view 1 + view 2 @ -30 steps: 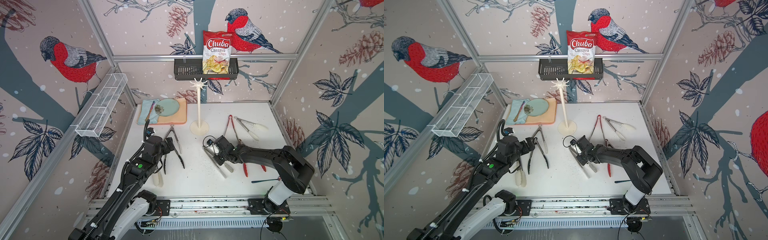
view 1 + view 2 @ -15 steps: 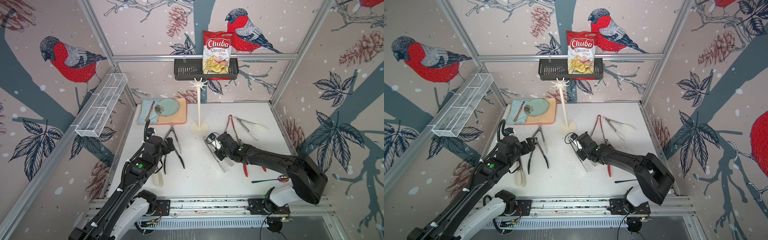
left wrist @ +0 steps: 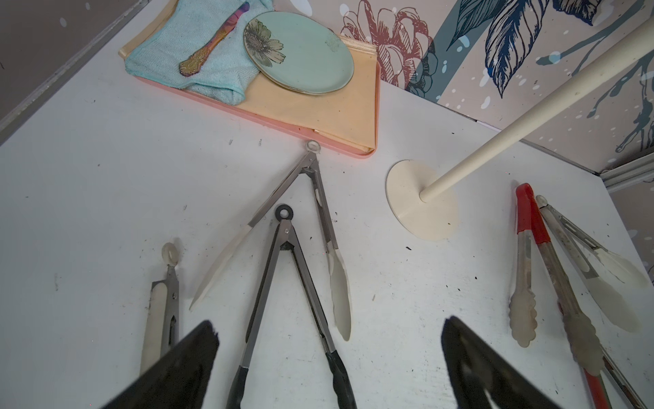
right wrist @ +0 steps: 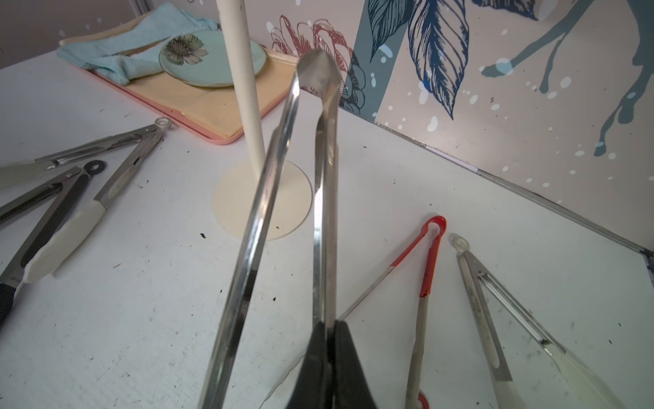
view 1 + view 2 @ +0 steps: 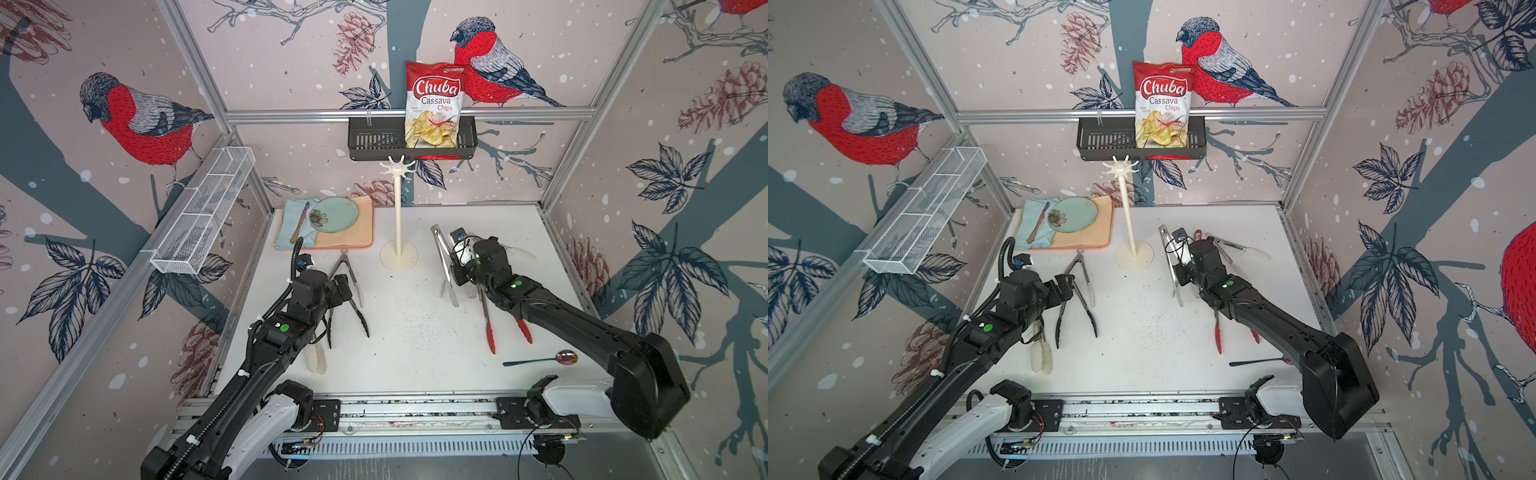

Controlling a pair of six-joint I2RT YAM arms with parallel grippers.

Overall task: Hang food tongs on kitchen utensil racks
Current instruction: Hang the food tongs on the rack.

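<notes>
The kitchen utensil rack point(image 5: 397, 208) point(image 5: 1126, 208) stands at the back centre, its star head bare of tongs. My right gripper point(image 4: 327, 324) point(image 5: 457, 274) is shut on one arm of bare steel food tongs point(image 4: 283, 170) point(image 5: 441, 253), held off the table with their hinge end pointing at the rack's pole point(image 4: 244, 88). My left gripper point(image 3: 327, 329) point(image 5: 343, 291) hangs open over black-tipped tongs point(image 3: 283, 269), touching nothing. White-tipped tongs point(image 3: 318, 198) lie just beyond them. Red tongs point(image 4: 428, 262) and more white-tipped tongs point(image 4: 485, 301) lie on the right.
A dark-handled spoon point(image 5: 540, 359) lies front right. A pink tray point(image 5: 357, 239) with a cloth and green plate sits back left. On the back wall hangs a black basket point(image 5: 374, 141) holding a chips bag, and a white wire shelf point(image 5: 203, 216) on the left wall.
My right gripper has carried the steel tongs up and toward the back, from mid-table to beside the rack's base. The left arm has not moved.
</notes>
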